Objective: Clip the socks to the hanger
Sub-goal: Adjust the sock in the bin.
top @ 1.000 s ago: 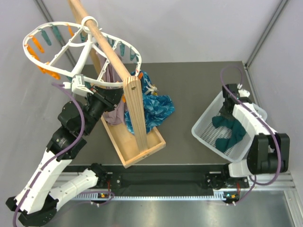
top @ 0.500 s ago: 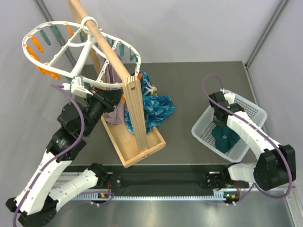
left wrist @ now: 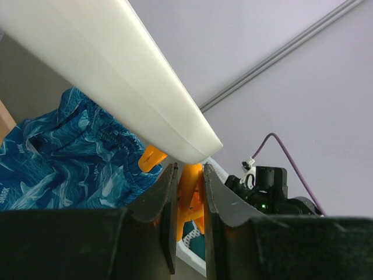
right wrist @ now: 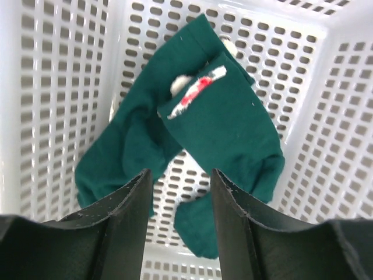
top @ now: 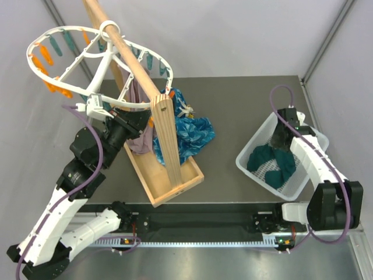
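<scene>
Two dark teal socks [top: 271, 164] lie crossed in the white basket [top: 252, 170]; the upper sock [right wrist: 224, 122] carries a small white and red tag. My right gripper [top: 280, 140] hangs just above them, open, with nothing between its fingers [right wrist: 182, 189]. The white oval hanger [top: 57, 71] hangs by its hook from the pole. My left gripper [top: 147, 121] is under the hanger's near rim [left wrist: 116, 70], shut [left wrist: 187, 178] on an orange peg [left wrist: 190, 195] that hangs from that rim.
A long wooden pole [top: 131, 55] rests on an upright post in a wooden tray [top: 172, 188]. Bright blue mottled cloth [top: 193, 132] and mauve-grey cloth [top: 140, 141] hang beside the post. The basket's mesh walls [right wrist: 58, 87] close in round the right gripper.
The right gripper has gone from shut to open and stayed over the basket. The socks now lie spread toward the basket's left. The left arm has not moved.
</scene>
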Controlling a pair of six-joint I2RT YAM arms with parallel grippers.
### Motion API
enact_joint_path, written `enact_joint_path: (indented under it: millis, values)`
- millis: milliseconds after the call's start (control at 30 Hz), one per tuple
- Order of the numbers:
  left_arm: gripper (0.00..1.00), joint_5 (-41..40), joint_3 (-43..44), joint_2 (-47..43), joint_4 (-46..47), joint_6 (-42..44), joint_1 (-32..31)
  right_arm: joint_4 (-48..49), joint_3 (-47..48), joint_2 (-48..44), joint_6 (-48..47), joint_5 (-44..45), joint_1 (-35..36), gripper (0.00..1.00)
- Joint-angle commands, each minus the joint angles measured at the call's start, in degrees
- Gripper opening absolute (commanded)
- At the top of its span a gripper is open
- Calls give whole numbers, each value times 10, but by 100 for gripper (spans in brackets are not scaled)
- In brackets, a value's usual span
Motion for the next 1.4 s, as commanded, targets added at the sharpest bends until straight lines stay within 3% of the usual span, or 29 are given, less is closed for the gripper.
enact_joint_path:
  millis: [0, 200, 667, 833, 1067, 1200, 1367]
  values:
    - [0, -11, 1, -5, -1, 1, -2, 52, 36, 43, -14, -49, -22, 44]
    - [0, -5, -3, -3, -1, -1, -2, 81, 15, 114, -7, -41, -58, 43]
    - [0, -3, -4, 1, -1, -3, -2, 131, -23, 129, -7, -6, -68, 40]
    - [0, -1, -9, 2, 4, -7, -2, 153, -34, 109, -7, -29, -73, 30]
    - [0, -3, -8, 1, 4, -7, -1, 160, -33, 103, -14, -39, -73, 25]
    - [0, -3, -8, 3, 4, -7, -2, 159, -29, 106, -16, -43, -74, 0]
    - [0, -3, -6, 2, 4, -6, -2, 121, -6, 40, -24, -70, -73, 0]
